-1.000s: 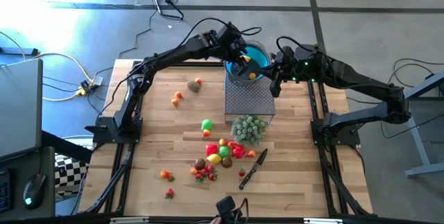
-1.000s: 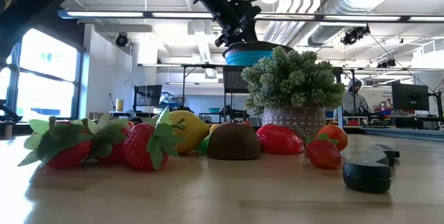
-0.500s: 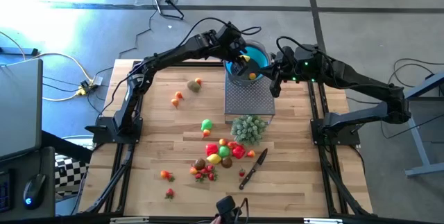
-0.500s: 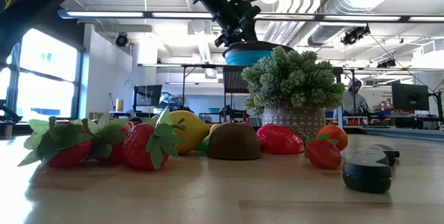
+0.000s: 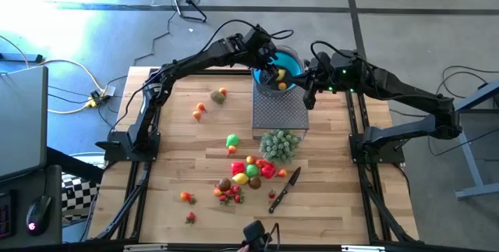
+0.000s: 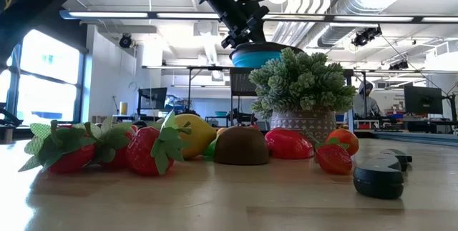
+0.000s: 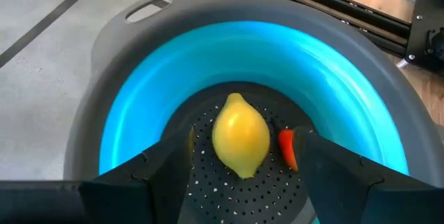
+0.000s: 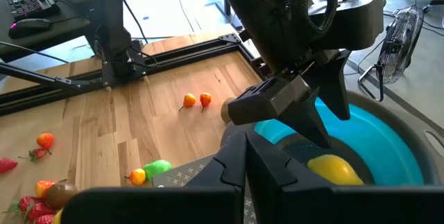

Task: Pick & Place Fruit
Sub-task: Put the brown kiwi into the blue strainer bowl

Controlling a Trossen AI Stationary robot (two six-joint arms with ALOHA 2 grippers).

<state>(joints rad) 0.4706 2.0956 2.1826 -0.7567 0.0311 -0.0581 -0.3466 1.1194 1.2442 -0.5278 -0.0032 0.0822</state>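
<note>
Left wrist view, taken over the blue bowl (image 7: 139, 106): my left gripper (image 7: 239, 156) stood with its fingers parted either side of a yellow lemon (image 7: 240, 136) that lay on the bowl's perforated floor, a small red-orange piece (image 7: 287, 148) just beside it. I could not tell whether the pads touched the lemon; I judged it set down or very nearly so. From above, the bowl (image 5: 290, 63) sat on a grey perforated stand (image 5: 278, 110) at the far side of the table (image 5: 171, 143), with my right gripper (image 5: 309, 88) pinched shut and empty, waiting just beside the bowl's rim. Most of the fruit (image 5: 248, 172) lay heaped near the front edge, close to a bushy green cluster (image 5: 278, 144) and a black-handled knife (image 5: 284, 189); strays (image 5: 218, 96) sat well apart toward the left. I judged these toys light, hard-skinned and smooth, apt to roll or squirt from a pinch. I would take each round one across its widest middle, and the leafy strawberries (image 6: 143, 150) by the body, not the soft leaves.
</note>
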